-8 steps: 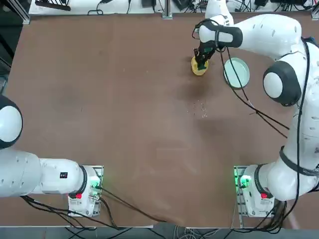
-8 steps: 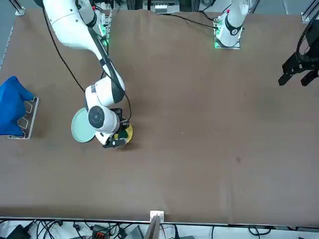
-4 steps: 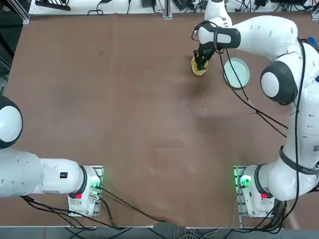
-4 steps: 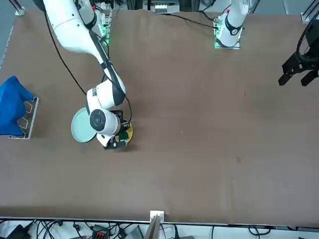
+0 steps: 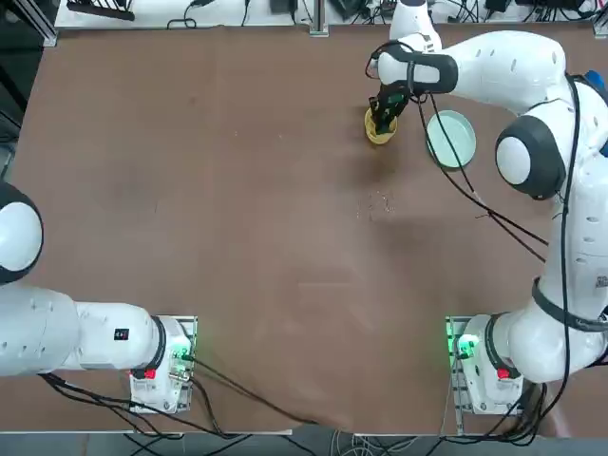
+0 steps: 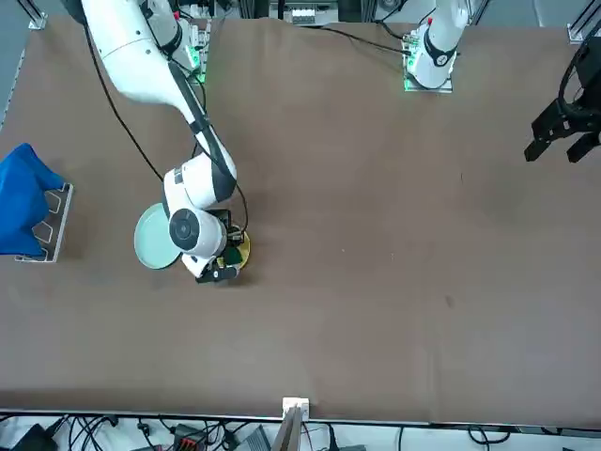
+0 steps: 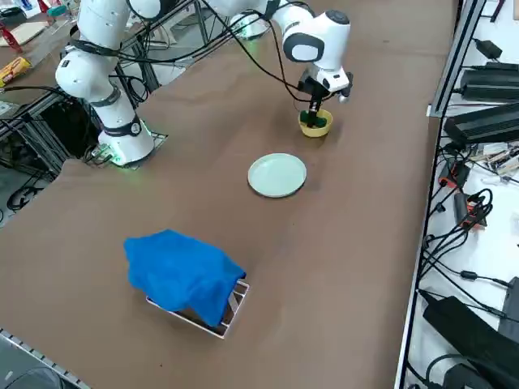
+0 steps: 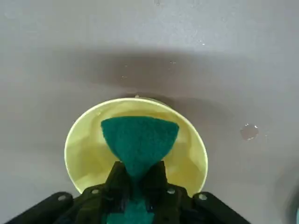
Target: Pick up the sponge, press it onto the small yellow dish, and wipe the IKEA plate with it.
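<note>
My right gripper (image 8: 138, 170) is shut on the sponge (image 8: 139, 140), whose dark green face is folded between the fingers. The sponge is down inside the small yellow dish (image 8: 84, 149). In the top view the gripper (image 5: 383, 117) stands over the yellow dish (image 5: 378, 136) near the table's far edge. The pale green IKEA plate (image 5: 451, 140) lies just to the dish's right, apart from it. From the right side, the gripper (image 7: 312, 117) reaches straight down into the dish (image 7: 318, 129), with the plate (image 7: 277, 175) nearer the camera.
A blue cloth (image 7: 182, 271) is draped over a small metal rack at the table's right edge, further right than the plate. A few pale specks (image 5: 380, 202) lie on the brown tabletop nearer the arms' bases than the dish. Cables run along the far edge.
The right wrist has shifted slightly over the yellow dish with the sponge still in its grip. Dish and plate have stayed where they were.
</note>
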Robot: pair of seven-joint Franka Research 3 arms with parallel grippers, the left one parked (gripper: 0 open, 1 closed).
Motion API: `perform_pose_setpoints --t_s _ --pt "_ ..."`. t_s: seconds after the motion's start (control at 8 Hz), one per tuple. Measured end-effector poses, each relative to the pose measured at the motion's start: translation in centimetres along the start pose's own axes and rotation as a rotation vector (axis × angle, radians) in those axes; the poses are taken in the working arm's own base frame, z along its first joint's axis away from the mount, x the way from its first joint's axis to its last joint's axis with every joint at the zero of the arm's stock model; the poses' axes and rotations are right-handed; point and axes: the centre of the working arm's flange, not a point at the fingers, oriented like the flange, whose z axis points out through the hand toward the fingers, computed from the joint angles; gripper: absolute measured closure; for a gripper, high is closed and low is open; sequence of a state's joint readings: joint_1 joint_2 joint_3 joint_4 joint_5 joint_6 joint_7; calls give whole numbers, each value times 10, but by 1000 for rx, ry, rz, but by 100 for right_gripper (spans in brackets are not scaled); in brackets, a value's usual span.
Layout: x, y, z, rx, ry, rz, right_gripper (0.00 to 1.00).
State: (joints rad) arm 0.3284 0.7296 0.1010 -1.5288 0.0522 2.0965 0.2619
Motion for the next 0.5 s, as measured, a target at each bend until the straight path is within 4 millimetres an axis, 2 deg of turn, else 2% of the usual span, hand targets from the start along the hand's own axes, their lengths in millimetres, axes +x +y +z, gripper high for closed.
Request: perform_pose_setpoints --t_s 0.5 --pt "6 7 9 2 -7 -6 80"
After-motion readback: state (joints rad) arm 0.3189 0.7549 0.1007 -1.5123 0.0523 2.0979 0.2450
